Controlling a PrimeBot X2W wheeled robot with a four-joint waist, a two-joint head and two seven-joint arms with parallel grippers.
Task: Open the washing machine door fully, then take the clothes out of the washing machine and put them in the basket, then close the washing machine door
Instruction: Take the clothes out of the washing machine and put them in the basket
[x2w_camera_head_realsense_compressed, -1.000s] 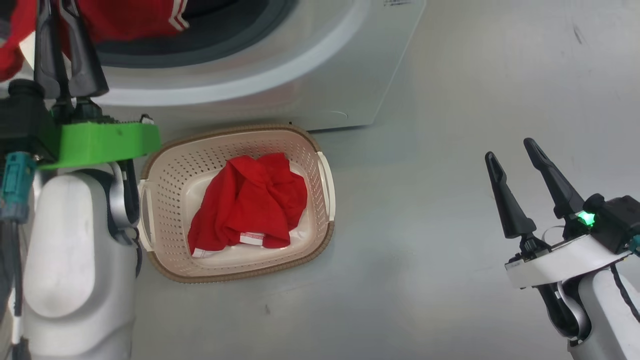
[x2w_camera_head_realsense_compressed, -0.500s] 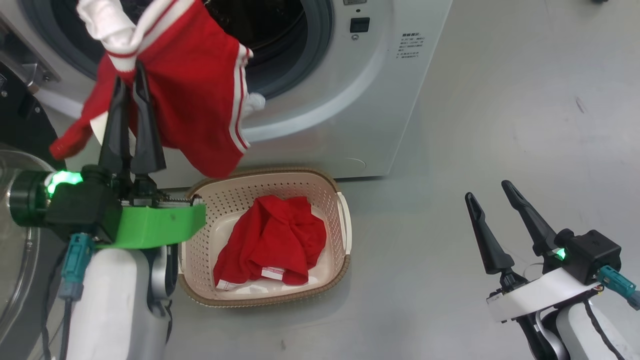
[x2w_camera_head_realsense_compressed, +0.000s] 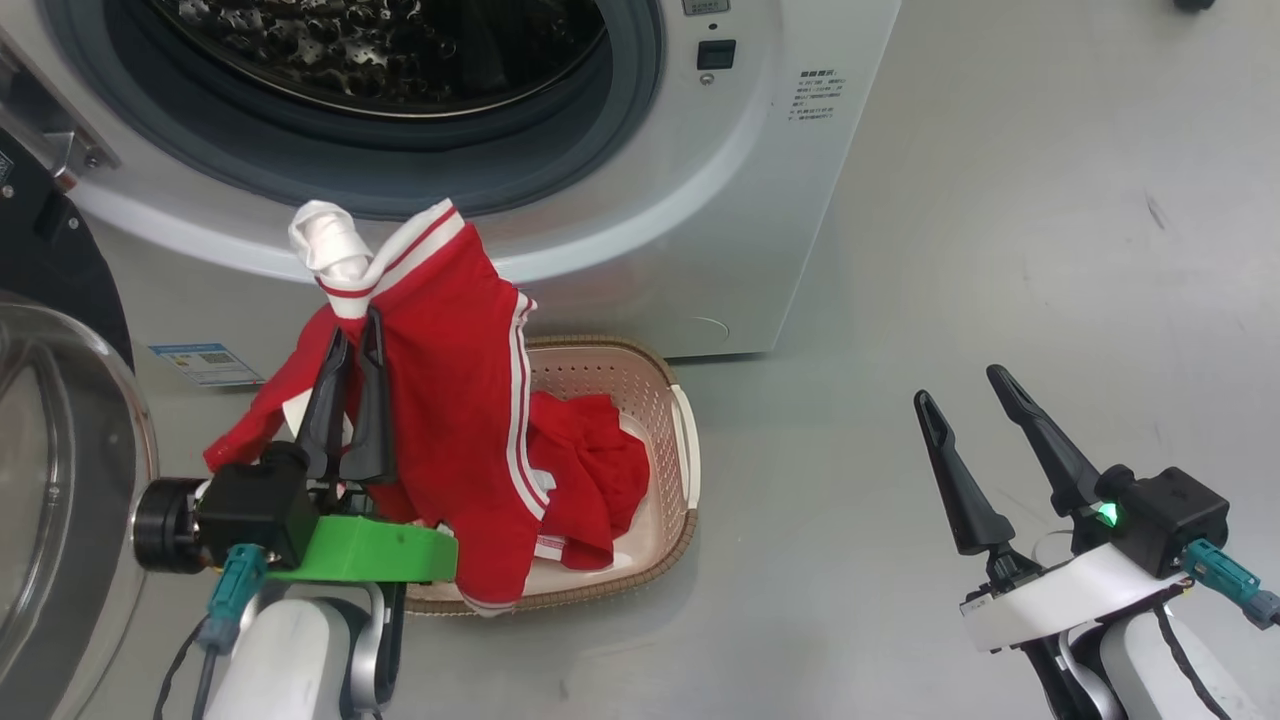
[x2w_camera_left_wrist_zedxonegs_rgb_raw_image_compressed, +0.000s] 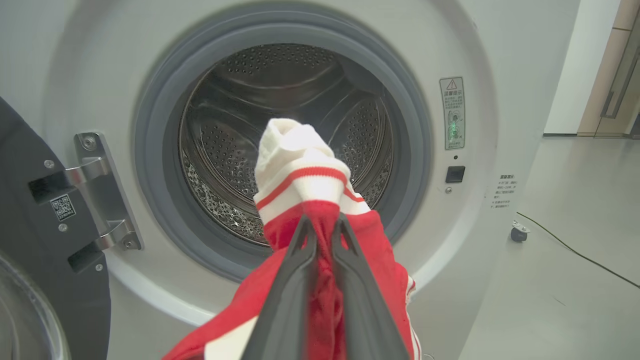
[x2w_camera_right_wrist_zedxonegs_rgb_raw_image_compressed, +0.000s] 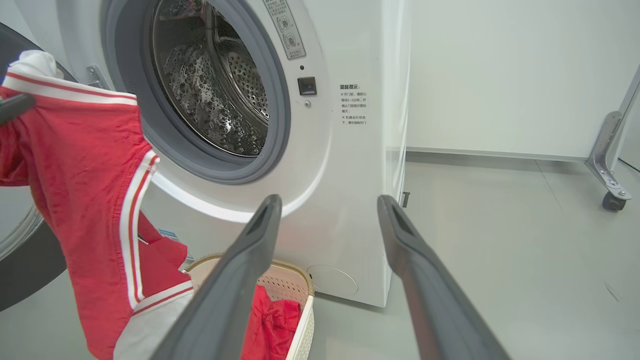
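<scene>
Lowered from the drum (x2w_camera_head_realsense_compressed: 400, 60), my left pincer (x2w_camera_head_realsense_compressed: 357, 328) clamps red clothes (x2w_camera_head_realsense_compressed: 450, 400) above the basket (x2w_camera_head_realsense_compressed: 640, 352) (door (x2w_camera_head_realsense_compressed: 70, 450) closing remains).

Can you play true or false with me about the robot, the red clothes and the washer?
1. The left tool is shut on a striped red garment. True.
2. The right tool is holding a sock. False: it is open and holds nothing.
3. The basket has nothing in it. False: another red garment lies inside.
4. The washing machine door is open. True.
5. The basket stands on the floor in front of the washing machine. True.
</scene>
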